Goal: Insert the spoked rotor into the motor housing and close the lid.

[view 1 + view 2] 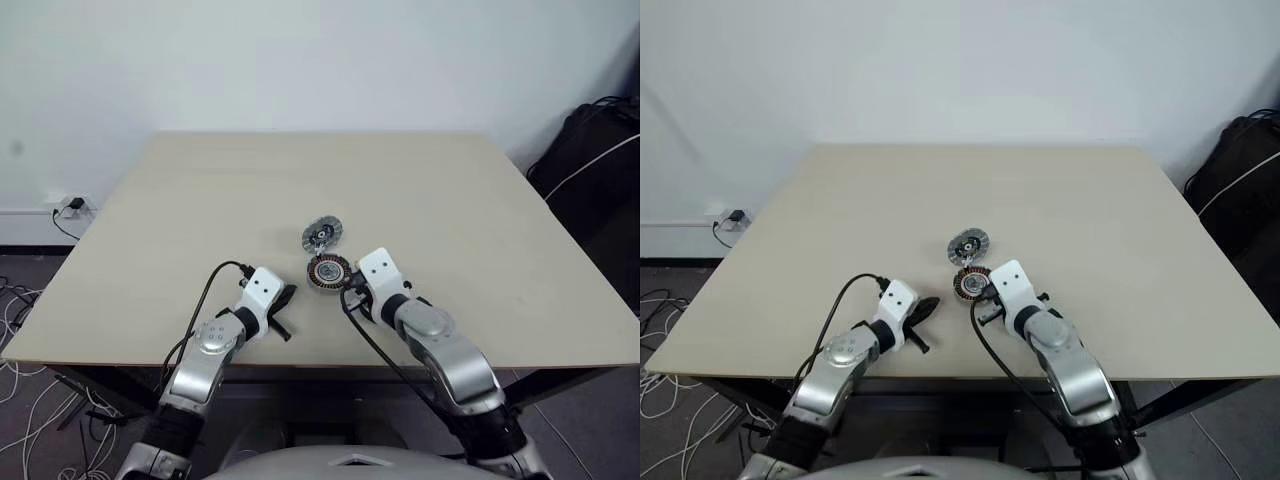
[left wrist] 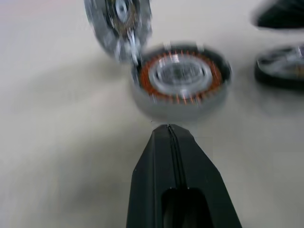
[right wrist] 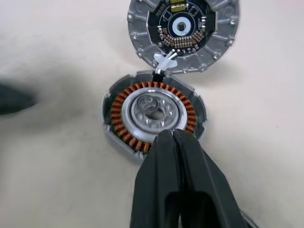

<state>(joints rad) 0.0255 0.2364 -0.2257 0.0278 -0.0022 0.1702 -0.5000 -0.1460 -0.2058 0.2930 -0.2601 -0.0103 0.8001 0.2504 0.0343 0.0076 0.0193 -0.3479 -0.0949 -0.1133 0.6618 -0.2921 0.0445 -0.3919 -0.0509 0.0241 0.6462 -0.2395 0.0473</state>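
Now | spoked rotor (image 3: 153, 110) on table beside motor housing (image 3: 118, 124) | right jaws pressed together above its rim

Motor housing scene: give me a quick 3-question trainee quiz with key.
1. True or false: the lid lies flat, inner face up, beside the motor housing, joined to it by short wires.
2. What sits inside the ring of copper windings?
A. nothing
B. a silver hub
C. a screw
3. Fill in: both the left claw and the right claw have their fingers ____.

Key: 1 true. 2 B: the silver hub is seated in the housing, and the right claw's tips are over its near edge. 3 shut: the left claw is off to the side on the table, holding nothing.
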